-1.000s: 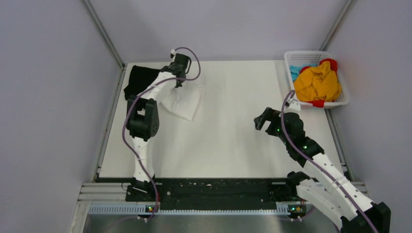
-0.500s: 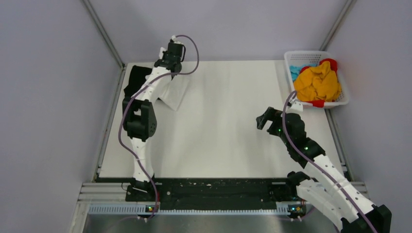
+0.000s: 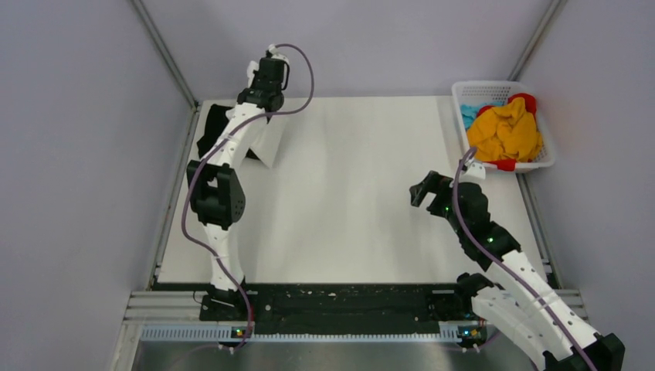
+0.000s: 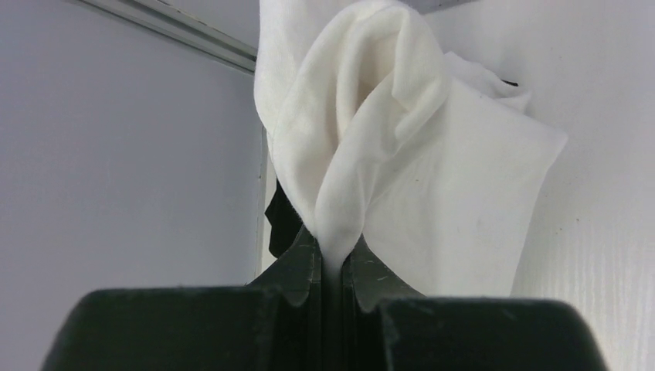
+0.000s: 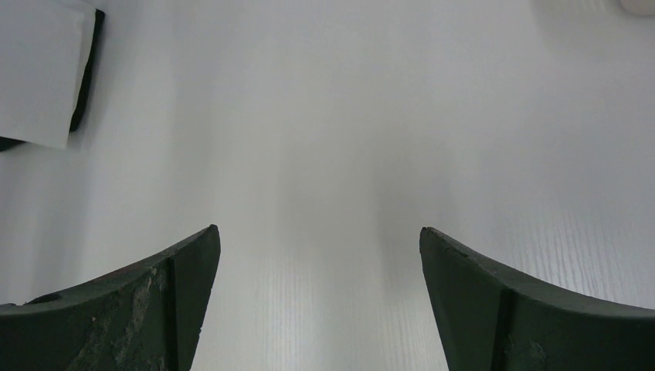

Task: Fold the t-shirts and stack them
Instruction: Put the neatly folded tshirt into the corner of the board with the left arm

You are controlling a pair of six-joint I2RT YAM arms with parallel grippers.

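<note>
One white t-shirt (image 3: 269, 144), one black t-shirt (image 3: 211, 128), one basket (image 3: 495, 86) holding perhaps three coloured cloths (image 3: 506, 133).

Far-left corner: left gripper (image 3: 261, 99) raised, white t-shirt (image 3: 268, 143) dangling from it beside black t-shirt (image 3: 210, 133). Right side: right gripper (image 3: 423, 189) spread above table (image 3: 355, 216). Basket (image 3: 494, 84) far right, yellow cloth (image 3: 506, 135) inside.

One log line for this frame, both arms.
left gripper: shut on white t-shirt, hanging | black t-shirt: on table, far left | right gripper: open, empty
</note>
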